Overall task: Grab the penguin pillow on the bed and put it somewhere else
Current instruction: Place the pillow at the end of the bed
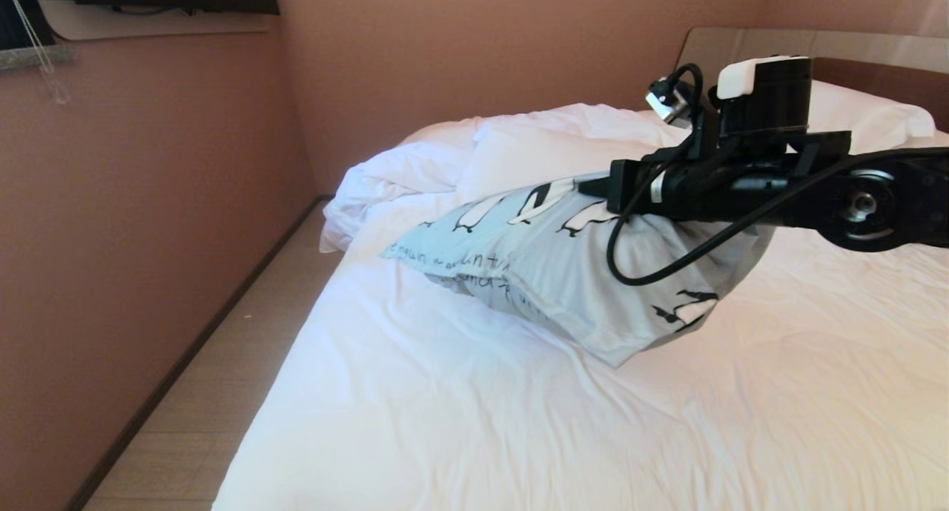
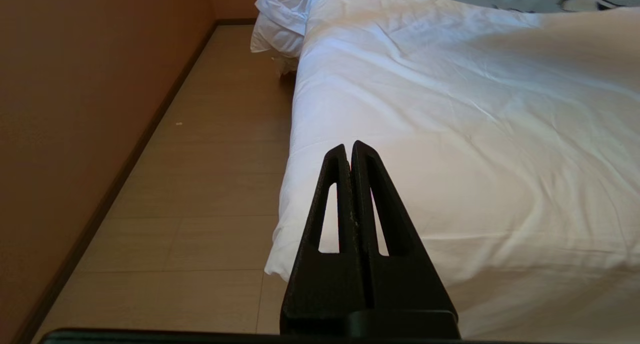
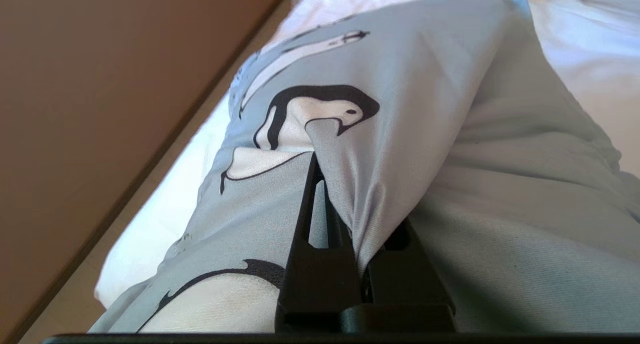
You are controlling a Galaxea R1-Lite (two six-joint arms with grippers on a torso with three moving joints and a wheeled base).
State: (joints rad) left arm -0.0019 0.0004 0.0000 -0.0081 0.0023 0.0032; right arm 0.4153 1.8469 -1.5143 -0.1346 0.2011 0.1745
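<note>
White sheets, creased all over, cover the one bed (image 1: pixel 474 422), which fills most of the head view and runs back to a brown headboard (image 1: pixel 890 73) with a pale surround. A pinkish-brown wall (image 1: pixel 111 236) stands along the bed's left side, with a strip of pale wood floor (image 1: pixel 222 392) between them. At the far left corner of the mattress a bunched duvet (image 1: pixel 385 185) hangs over the edge, and two plain white pillows show near the head: one (image 1: pixel 534 155) behind the printed pillow, one (image 1: pixel 867 110) at the far right.

One penguin pillow (image 1: pixel 549 266), light blue with dark lettering, is near the middle of the bed, its right end hoisted and its left corner low over the sheet. The right arm reaches in level from the right, and the right gripper (image 3: pixel 345 184) is clamped tight on a fold of that pillow's fabric, beside a printed penguin. The left gripper (image 2: pixel 350 149) hangs low by the near left corner of the bed, its two fingers pressed together with nothing between them.
</note>
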